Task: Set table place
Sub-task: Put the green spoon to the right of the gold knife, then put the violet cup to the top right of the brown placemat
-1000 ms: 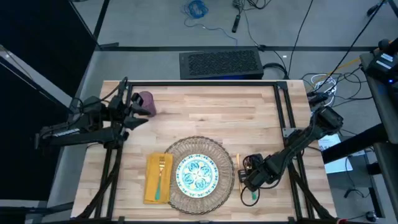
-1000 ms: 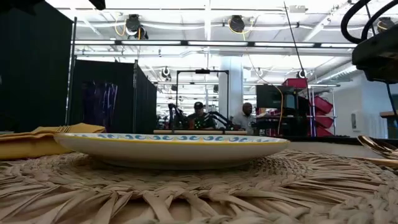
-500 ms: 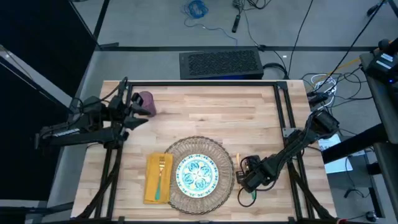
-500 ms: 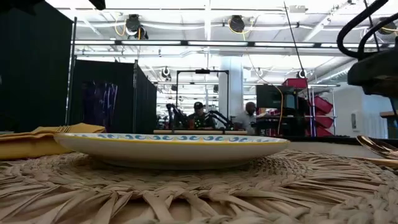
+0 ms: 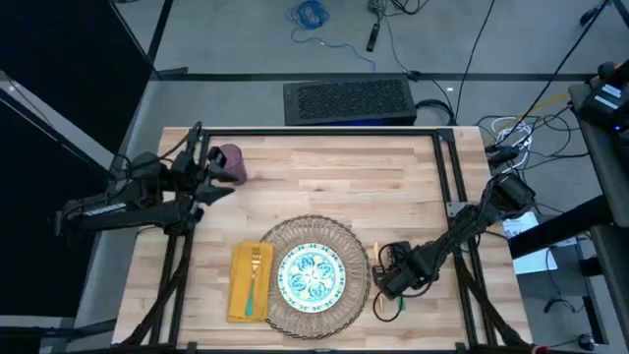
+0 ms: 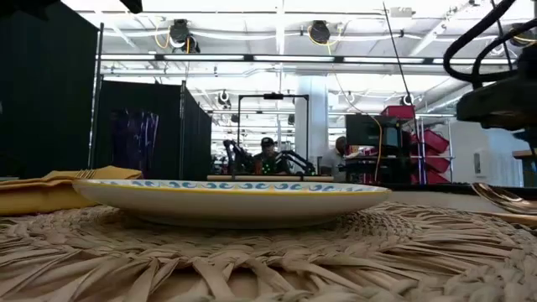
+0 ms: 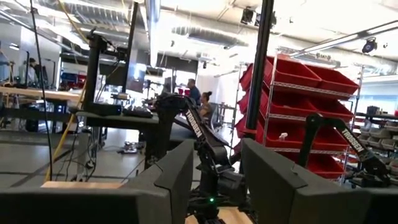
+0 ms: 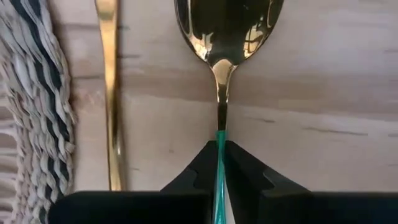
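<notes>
A white plate with teal pattern sits on a round wicker mat. To the mat's left lies a yellow napkin with a teal-handled fork on it. My right gripper is right of the mat, shut on a gold spoon. A second gold utensil lies between spoon and mat. The purple cup stands at the far left, next to my open left gripper, which has nothing between its fingers. My right gripper pinches the spoon's teal handle between its two fingertips, at the handle's end toward the gold neck. The fingers come from above and lie across the handle. The bowl points toward the table's far edge. I cannot tell whether the spoon rests on the table.
Black frame rails run along the table's right side by my right arm. Bare wood lies between the cup and the mat. Beyond the table the low view shows people at a distant bench.
My right gripper has gone a little toward the table's left edge, closer to the mat, taking the spoon along; its teal handle end has shifted the same way. It has stayed shut on the handle.
</notes>
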Available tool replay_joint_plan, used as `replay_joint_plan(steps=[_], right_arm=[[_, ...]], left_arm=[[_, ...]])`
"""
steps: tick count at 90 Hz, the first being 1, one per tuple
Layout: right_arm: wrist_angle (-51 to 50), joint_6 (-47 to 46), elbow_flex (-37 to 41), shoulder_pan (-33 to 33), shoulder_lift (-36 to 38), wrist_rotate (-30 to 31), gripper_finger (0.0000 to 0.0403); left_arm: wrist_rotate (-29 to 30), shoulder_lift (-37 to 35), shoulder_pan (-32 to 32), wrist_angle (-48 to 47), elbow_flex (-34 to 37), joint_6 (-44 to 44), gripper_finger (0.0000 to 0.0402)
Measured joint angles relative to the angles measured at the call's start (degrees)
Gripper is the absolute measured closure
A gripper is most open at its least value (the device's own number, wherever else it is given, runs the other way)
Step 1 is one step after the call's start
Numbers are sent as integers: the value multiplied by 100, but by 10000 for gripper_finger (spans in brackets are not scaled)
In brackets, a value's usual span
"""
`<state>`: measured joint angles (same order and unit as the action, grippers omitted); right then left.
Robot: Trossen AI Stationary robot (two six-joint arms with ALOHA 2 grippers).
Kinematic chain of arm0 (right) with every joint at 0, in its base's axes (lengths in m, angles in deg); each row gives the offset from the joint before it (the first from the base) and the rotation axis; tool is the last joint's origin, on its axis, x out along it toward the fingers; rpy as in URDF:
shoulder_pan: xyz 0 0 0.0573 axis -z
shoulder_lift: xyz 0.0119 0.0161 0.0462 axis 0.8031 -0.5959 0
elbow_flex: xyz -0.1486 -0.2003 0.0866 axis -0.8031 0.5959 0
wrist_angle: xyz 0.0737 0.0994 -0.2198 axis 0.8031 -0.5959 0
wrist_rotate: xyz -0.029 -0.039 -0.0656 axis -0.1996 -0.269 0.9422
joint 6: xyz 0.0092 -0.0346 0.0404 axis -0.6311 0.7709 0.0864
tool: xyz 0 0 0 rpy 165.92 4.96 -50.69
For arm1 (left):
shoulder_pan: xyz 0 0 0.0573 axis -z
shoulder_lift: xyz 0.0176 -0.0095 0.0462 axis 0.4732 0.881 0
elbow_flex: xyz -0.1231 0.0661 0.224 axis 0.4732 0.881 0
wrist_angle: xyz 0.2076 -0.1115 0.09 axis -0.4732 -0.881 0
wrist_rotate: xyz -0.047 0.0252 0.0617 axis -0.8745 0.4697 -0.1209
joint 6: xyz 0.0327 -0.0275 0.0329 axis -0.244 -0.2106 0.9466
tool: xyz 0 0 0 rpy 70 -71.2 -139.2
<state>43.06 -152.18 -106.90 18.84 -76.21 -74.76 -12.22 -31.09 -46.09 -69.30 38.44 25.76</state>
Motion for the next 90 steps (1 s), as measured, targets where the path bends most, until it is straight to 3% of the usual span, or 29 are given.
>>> replay_joint_plan(steps=[28,90], right_arm=[[-6,96,0,92,2,-4,391],[-156,251,-95,87,212,-35,291]], left_arm=[[-20,-2,-1,1,0,-42,281],[-48,-4,-2,1,0,-131,281]])
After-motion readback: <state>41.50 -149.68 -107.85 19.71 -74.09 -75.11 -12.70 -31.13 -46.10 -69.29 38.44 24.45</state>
